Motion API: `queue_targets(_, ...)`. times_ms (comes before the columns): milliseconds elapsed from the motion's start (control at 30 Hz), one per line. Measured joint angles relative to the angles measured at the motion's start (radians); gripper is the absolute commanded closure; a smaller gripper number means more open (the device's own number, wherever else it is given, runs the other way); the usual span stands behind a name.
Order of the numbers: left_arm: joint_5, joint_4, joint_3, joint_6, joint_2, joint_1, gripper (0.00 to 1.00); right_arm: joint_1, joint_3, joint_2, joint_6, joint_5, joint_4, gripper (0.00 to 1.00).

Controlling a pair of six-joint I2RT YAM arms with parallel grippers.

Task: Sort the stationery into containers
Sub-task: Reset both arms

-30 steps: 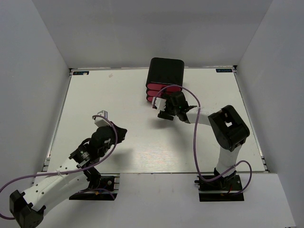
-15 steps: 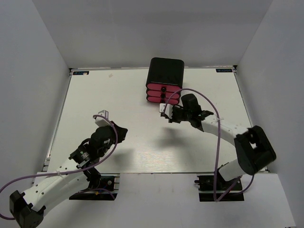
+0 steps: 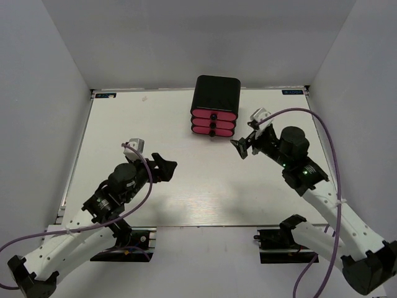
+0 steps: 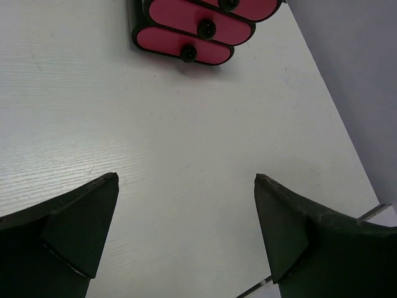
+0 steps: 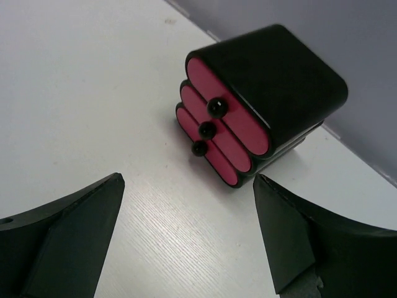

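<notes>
1. Black fingers of the left gripper [image 4: 186, 179] stand spread wide. They hold nothing and touch nothing, and hang above the white table [image 3: 186, 205].
2. The right gripper [image 5: 189, 179] is also spread wide and empty. It hangs near the cabinet's front, a little to its right, and does not touch it.
3. One black cabinet [image 3: 217, 92] with rounded corners stands at the far middle of the table.
4. Three pink drawers [image 3: 201, 122] are stacked in it, all pushed in, with their fronts facing the arms.
5. Three round black knobs [image 5: 207, 129], one per drawer, form a column.
</notes>
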Motion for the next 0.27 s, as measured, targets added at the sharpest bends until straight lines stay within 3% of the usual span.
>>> queue_targets(267,0.000,-0.020,0.002,0.011,-0.058,0.000,0.00,0.003,0.026,-0.079,0.025,0.027,-0.192,0.10)
